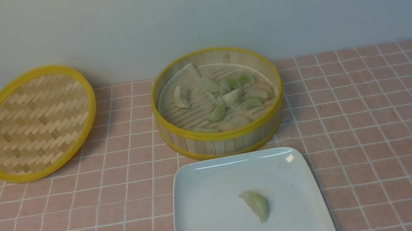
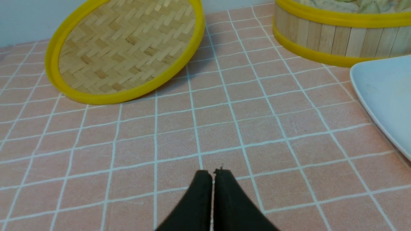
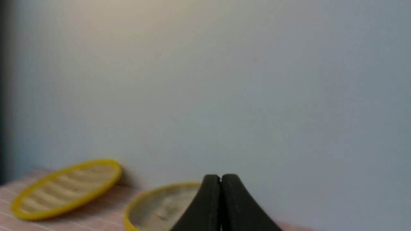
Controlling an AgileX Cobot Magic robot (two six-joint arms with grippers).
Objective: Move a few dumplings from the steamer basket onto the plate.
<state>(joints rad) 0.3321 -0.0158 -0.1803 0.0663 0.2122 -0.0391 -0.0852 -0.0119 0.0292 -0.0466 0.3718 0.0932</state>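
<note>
Plain pale grey-blue wall [image 1: 191,12]; pink white-gridded tablecloth [image 1: 383,114]

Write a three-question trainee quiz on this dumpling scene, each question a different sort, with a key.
1. True or false: the plate already holds two dumplings.
2. Multiple choice: the woven lid is (A) on the steamer basket, (B) tilted up, off to the basket's left, (C) on the plate.
3. Fill in: the left gripper and right gripper both have their jaws ____.

Key: 1 true (the second is partly cut off at the front view's edge); 2 B; 3 shut, with nothing between them.
</note>
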